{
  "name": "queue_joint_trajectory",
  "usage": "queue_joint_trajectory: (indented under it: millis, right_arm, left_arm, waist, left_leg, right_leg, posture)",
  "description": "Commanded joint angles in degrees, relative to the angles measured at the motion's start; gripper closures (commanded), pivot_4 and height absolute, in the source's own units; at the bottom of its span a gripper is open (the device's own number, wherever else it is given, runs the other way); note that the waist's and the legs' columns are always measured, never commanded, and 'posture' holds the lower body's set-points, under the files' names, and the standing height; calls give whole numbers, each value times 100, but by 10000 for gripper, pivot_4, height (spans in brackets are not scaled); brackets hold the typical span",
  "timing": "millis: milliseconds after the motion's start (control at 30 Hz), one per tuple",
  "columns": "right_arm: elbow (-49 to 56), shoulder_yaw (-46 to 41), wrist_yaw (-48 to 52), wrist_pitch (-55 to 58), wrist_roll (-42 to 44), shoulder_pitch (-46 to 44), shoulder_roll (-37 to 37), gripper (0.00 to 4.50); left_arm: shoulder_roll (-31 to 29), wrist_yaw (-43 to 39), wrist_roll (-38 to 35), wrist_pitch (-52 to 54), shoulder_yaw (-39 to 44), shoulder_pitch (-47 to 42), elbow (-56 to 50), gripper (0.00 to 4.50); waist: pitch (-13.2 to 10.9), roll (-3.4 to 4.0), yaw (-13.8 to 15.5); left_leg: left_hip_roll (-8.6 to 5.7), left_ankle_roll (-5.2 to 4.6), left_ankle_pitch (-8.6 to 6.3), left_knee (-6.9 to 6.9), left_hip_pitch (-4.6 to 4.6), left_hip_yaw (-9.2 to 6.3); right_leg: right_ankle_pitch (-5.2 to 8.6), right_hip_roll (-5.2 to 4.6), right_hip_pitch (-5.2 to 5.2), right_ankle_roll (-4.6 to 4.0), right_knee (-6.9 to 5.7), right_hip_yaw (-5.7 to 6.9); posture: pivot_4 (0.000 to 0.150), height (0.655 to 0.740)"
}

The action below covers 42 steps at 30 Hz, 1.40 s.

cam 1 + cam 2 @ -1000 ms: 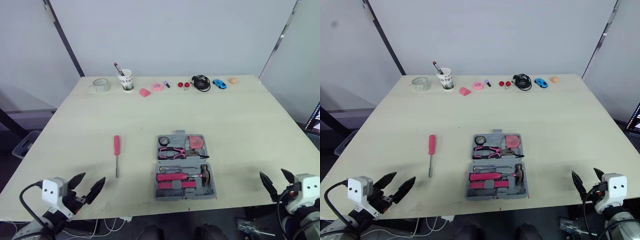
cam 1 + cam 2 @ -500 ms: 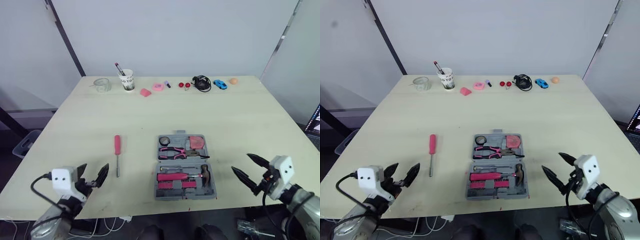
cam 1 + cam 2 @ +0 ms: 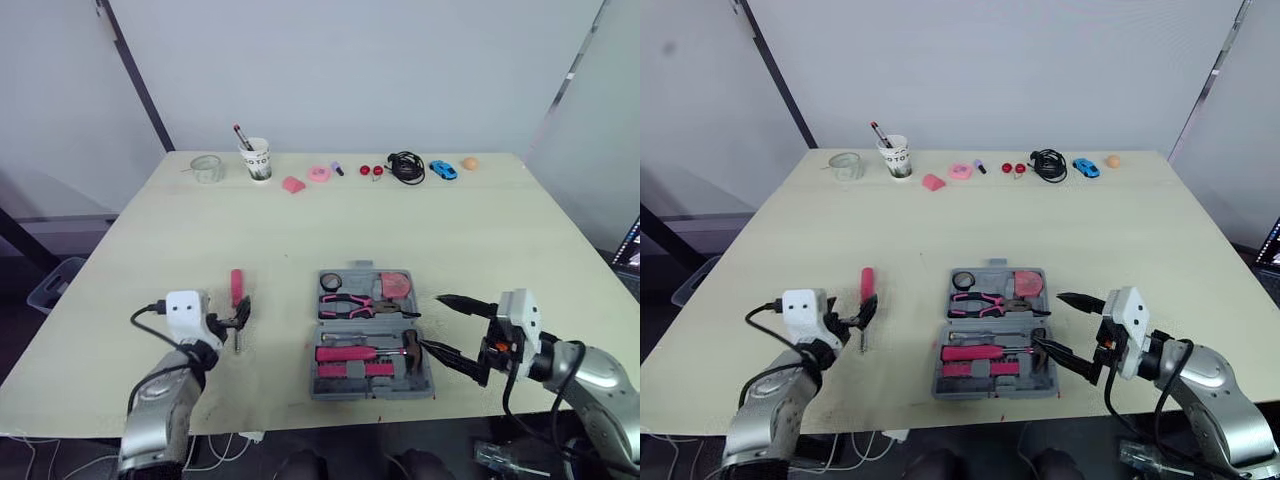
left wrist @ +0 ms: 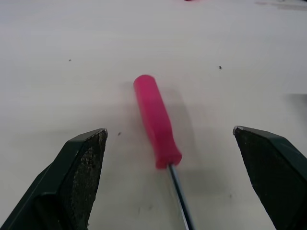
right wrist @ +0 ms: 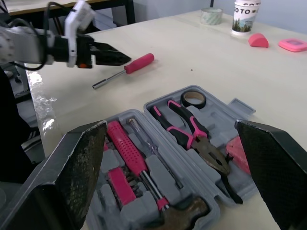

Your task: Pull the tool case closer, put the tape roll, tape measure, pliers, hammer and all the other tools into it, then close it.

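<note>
The screwdriver (image 4: 156, 125) would probably handle as a light, stiff tool, but its round, smooth plastic handle looked likely to roll or slip out of a loose pinch. The best hold seemed to be across the middle of the handle, where it is thickest, not on the thin metal shaft. It had a bright pink handle, rounded at the butt and narrowing into a bare steel shank. It lay flat on the table (image 3: 500, 230) to the left of the tool case (image 3: 370, 335), apart from it, with the handle pointing away from the robot. The left gripper (image 3: 238, 318) hung low over it with its two black fingers spread wide, one on each side of the handle's shaft end and touching nothing. The grey case lay open and flat, with the tape roll (image 5: 194, 99), pliers (image 5: 192, 132) and pink tape measure (image 5: 240, 148) seated in its far half, and a thin driver (image 5: 127, 153) and the pink-handled hammer (image 5: 184, 211) in its near half. The right gripper (image 3: 430, 321) sat just off the case's right edge, fingers wide apart and empty. Once the screwdriver is in, the lid would likely need steady pressure to close.
</note>
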<state>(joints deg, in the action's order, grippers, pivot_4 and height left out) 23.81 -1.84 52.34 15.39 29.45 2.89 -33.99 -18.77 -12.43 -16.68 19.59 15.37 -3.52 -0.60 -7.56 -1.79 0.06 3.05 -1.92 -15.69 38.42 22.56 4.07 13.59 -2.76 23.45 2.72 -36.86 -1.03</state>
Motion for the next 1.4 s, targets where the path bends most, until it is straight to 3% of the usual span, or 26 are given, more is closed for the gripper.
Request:
queue_joint_trajectory:
  millis: [33, 333, 433, 667, 767, 1133, 1400]
  right_arm:
    - [160, -4, 80, -100, 49, -89, -13, 171]
    - [165, 138, 119, -169, -33, -289, -4, 171]
    - [162, 142, 74, -136, -46, -365, -1, 0]
    - [232, 215, -20, -5, -55, -494, 10, 0]
    - [244, 220, -30, 22, -35, -514, -4, 0]
    - [249, 204, 304, 119, 125, -570, -277, 0]
    - [313, 310, 331, 268, 169, -701, -246, 0]
  left_arm:
    - [-36, 83, 170, -2, -21, -113, 184, 0]
    - [-77, 40, 511, -162, -232, -813, 1156, 0]
    - [-24, 75, 477, -81, -200, -809, 1122, 6426]
    - [-34, -2, 566, -105, -289, -699, 913, 40376]
    - [-18, -64, 559, -23, -333, -592, 692, 40916]
    - [177, 73, 489, 957, -525, 1323, -2063, 40916]
    - [769, 462, 523, 1287, -780, 1700, -2637, 40916]
  waist:
    - [0, 0, -11]
    - [0, -1, 62]
    - [0, -1, 62]
    - [0, -1, 64]
    - [0, -1, 64]
    - [-4, 3, 74]
    - [-3, 2, 70]
  left_leg:
    - [1, 0, 0, 0, 0, 0]
    - [-1, 1, 1, 3, 4, 4]
    - [-1, 1, 0, 2, 6, 3]
    - [0, 1, 1, 2, 7, 2]
    - [1, 1, 1, 2, 7, 1]
    - [15, 1, 0, 0, 2, -11]
    - [5, 0, 0, 1, 4, -12]
  right_leg:
    - [0, 0, 1, 0, 0, 0]
    - [-1, 0, 0, 0, -1, 9]
    - [-1, -1, 1, 0, 1, 9]
    - [-1, -1, 0, 0, 0, 11]
    - [-1, -1, 1, 0, 0, 11]
    - [4, -10, 3, -8, 1, 6]
    - [13, -12, 3, -24, 1, 4]
  posture:
    - [1500, 7400]
    - [1500, 7400]
    - [1500, 7400]
    - [1500, 7400]
    - [1500, 7400]
    - [1500, 7400]
    - [1500, 7400]
